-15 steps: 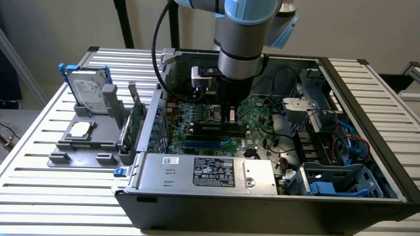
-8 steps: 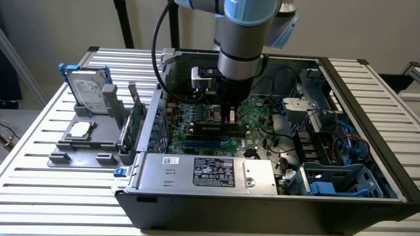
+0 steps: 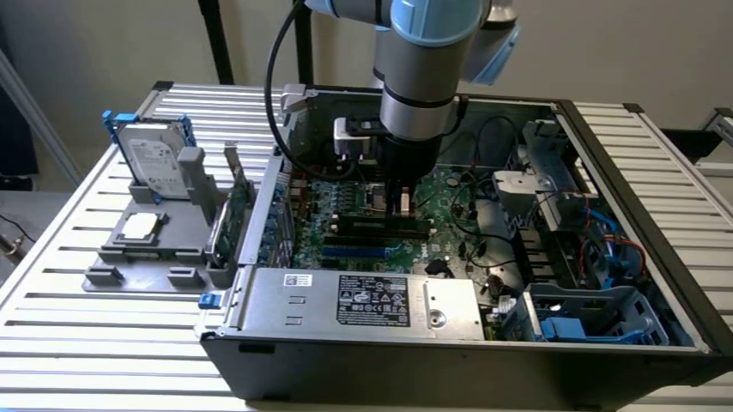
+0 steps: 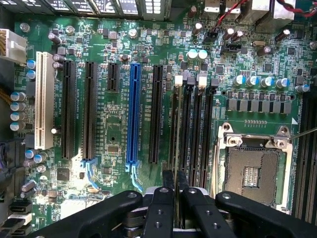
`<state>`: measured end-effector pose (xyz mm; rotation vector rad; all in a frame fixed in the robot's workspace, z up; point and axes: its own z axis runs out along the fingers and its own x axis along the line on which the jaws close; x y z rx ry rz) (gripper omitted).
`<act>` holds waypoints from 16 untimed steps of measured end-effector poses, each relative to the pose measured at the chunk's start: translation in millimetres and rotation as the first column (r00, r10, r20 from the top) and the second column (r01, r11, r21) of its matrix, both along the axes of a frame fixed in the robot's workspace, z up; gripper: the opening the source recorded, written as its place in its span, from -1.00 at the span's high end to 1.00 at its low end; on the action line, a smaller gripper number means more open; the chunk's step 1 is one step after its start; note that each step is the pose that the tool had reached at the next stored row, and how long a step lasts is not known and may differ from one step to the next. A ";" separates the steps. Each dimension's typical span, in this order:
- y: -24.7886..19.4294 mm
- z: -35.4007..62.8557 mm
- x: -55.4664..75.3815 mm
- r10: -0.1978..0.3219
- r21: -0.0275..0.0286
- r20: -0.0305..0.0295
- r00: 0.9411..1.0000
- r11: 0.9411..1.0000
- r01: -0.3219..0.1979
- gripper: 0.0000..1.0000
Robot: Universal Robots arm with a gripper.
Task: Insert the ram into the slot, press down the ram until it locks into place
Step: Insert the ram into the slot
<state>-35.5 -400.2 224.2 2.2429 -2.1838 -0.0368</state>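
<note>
My tool [image 4: 175,174] sits low over the board with its two black fingers [image 4: 167,184] drawn close, leaving only a sliver of a gap. In that gap I read the ram [image 4: 174,148], a thin dark green memory stick seen edge-on and pinched between them. The stick runs straight out from the fingertips along the slot [image 4: 177,90], a long narrow black memory socket. It is one of four parallel sockets, the one farthest from the square silver processor socket [image 4: 252,173]. I cannot tell whether the stick is seated or just above the socket.

Beside that row stands a long black expansion socket [image 4: 156,114], then a long blue socket [image 4: 132,114], all on the large green motherboard [image 4: 109,124].

In the exterior view the grey-and-blue arm [image 3: 418,77] comes straight down into the open dark computer case [image 3: 641,257], which lies on a white slatted desk [image 3: 69,249]. A silver power supply box [image 3: 355,300] lies at the near side of the case. On the exterior view's left, outside the case, a silver hard drive [image 3: 154,159] stands in a grey holder [image 3: 149,249].
</note>
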 end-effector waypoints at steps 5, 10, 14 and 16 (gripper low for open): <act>0.2 -0.8 -0.4 -0.002 0.000 0.000 1.000 1.000 0.002 0.73; 0.1 -2.0 -1.4 -0.002 0.000 0.000 1.000 1.000 0.002 0.73; 0.1 -1.8 -1.5 -0.002 0.000 0.000 1.000 1.000 0.002 0.57; 0.1 0.1 -1.5 -0.002 0.000 0.000 1.000 1.000 0.002 0.57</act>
